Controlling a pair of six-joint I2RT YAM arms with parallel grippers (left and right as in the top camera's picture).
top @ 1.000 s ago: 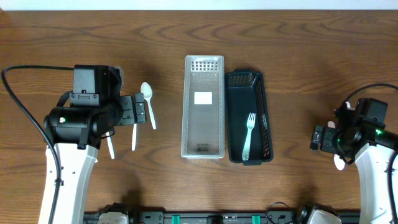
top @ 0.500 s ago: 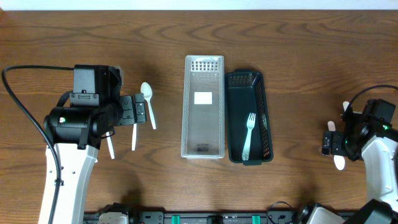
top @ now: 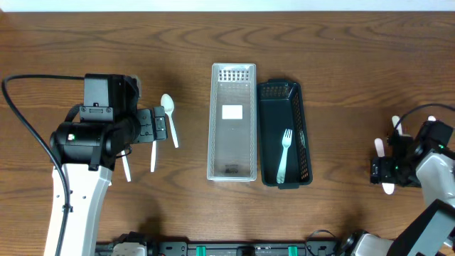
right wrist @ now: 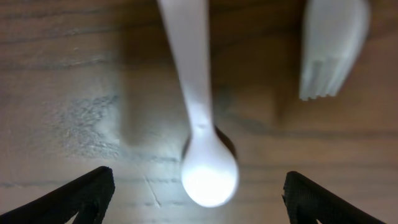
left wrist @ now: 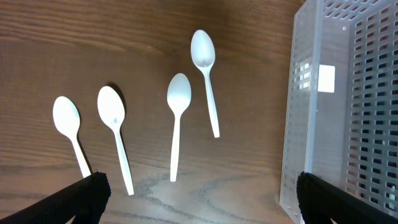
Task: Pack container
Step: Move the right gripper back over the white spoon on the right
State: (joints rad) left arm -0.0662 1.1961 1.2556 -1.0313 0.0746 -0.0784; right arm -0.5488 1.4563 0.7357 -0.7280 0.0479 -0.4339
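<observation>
Right tool spread, straddling a loose spoon, nothing pinched. Only two utensils sat in the dark bin; clear bin empty; packing judged barely begun.

Soft even light; close spoon glares, blurred.

Robot lab setup: wood-grain table, left arm and right arm mounted, black cable
</observation>
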